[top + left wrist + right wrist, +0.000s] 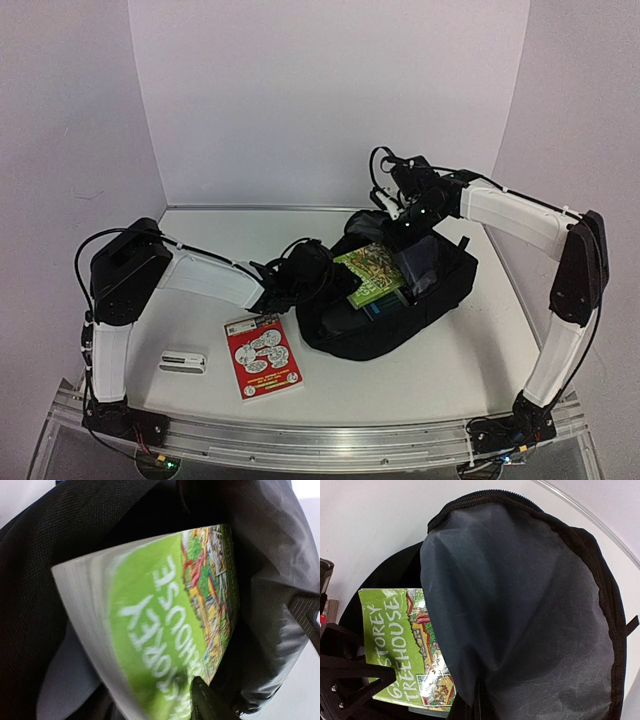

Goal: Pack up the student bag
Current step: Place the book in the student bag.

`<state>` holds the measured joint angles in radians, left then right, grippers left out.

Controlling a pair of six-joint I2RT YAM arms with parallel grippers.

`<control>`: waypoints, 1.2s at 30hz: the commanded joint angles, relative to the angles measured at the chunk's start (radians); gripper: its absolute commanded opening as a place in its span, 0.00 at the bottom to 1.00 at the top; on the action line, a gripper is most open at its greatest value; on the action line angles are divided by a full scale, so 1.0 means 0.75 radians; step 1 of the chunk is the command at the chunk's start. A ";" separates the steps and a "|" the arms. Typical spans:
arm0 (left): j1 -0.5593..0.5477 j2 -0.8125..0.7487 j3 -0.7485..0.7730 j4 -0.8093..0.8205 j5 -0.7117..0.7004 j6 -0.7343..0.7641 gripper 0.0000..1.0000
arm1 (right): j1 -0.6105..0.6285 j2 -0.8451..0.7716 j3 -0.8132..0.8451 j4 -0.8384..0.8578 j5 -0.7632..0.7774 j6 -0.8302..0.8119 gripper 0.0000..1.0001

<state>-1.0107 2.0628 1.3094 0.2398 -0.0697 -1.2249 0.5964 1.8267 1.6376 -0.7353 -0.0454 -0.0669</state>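
Toward the right of the white table (450, 360), noted large black soft fabric student bag (350, 335) lying open, right jaws clenched on its grey-lined flap (520, 605) to hold the mouth clear for a half-inserted green paperback book (165, 630); left jaws' state indeterminable.

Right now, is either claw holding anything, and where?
The right gripper pinches the edge of the open flap of the bag. The left gripper sits by the green book; a grip there cannot be told.

Black student bag (400, 325), green book (372, 272), red booklet (262, 357).
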 commanded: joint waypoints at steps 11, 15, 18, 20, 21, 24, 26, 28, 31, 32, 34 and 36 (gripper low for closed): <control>0.034 0.282 0.505 0.029 0.224 0.230 0.14 | 0.014 -0.058 0.013 0.062 -0.090 0.022 0.00; 0.051 0.302 0.540 0.025 0.244 0.243 0.35 | -0.006 -0.022 0.039 0.062 -0.024 0.009 0.00; 0.052 0.209 0.469 0.002 0.202 0.299 0.53 | -0.079 0.009 0.060 0.062 -0.064 0.037 0.00; 0.051 0.134 0.406 -0.031 0.182 0.328 0.59 | -0.120 0.026 0.068 0.062 -0.095 0.048 0.00; 0.051 0.095 0.377 -0.055 0.178 0.341 0.61 | -0.136 0.035 0.071 0.062 -0.103 0.049 0.00; 0.051 -0.011 0.319 -0.171 0.216 0.384 0.65 | -0.164 0.058 0.074 0.062 -0.114 0.039 0.00; 0.052 -0.098 0.266 -0.248 0.243 0.430 0.68 | -0.178 0.065 0.072 0.062 -0.122 0.030 0.00; 0.053 -0.194 0.161 -0.294 0.252 0.482 0.78 | -0.183 0.069 0.076 0.058 -0.165 0.031 0.03; 0.053 -0.362 -0.005 -0.382 0.245 0.562 0.99 | -0.186 0.053 0.077 0.032 -0.312 0.037 0.27; 0.053 -0.402 -0.049 -0.411 0.249 0.582 1.00 | -0.184 0.044 0.075 0.024 -0.349 0.041 0.39; 0.053 -0.479 -0.130 -0.485 0.264 0.614 1.00 | -0.183 0.027 0.069 0.017 -0.418 0.041 0.61; 0.047 -0.532 -0.189 -0.554 0.289 0.616 1.00 | -0.180 0.008 0.056 0.018 -0.466 0.040 0.73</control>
<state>-0.9741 1.7485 1.2500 -0.0332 0.1142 -0.8342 0.4622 1.8694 1.6497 -0.7192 -0.2769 -0.0433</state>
